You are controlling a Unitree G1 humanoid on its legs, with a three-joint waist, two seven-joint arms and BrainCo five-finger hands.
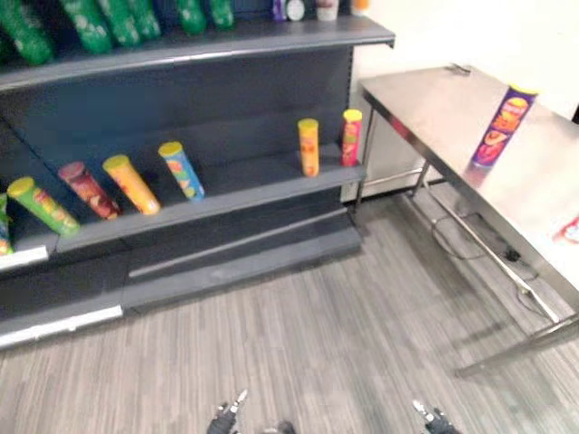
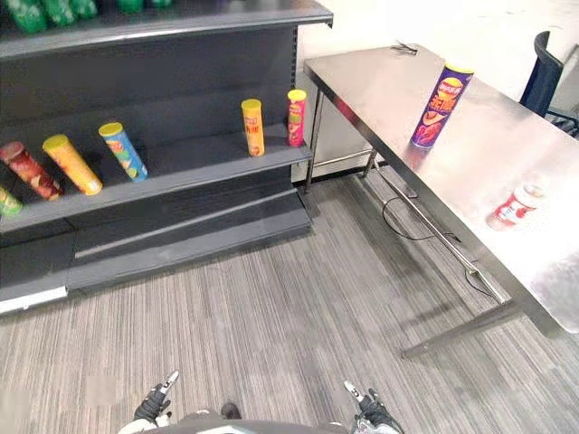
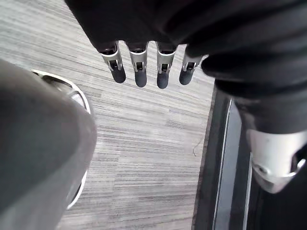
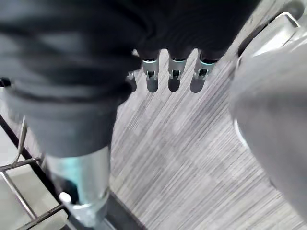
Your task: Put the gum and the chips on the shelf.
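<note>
The left hand [image 2: 154,404] and the right hand [image 2: 371,414] hang at the bottom edge of the head views, either side of centre, above the grey striped floor [image 1: 317,334]. The left hand's fingers [image 3: 140,72] are straight and relaxed in a loose row, holding and touching nothing. The right hand's fingers [image 4: 175,79] are the same, slack and empty.

Both task things are well apart from the hands, on the steel table [image 2: 380,81] at the right of the frame. The purple chips can [image 2: 439,107] stands upright in the upper right, and the small red-and-white gum bottle [image 2: 516,206] lies nearer the right edge.

The dark shelf [image 1: 262,185] fills the upper left, and its middle board carries a row of other cans [image 1: 308,146]
</note>
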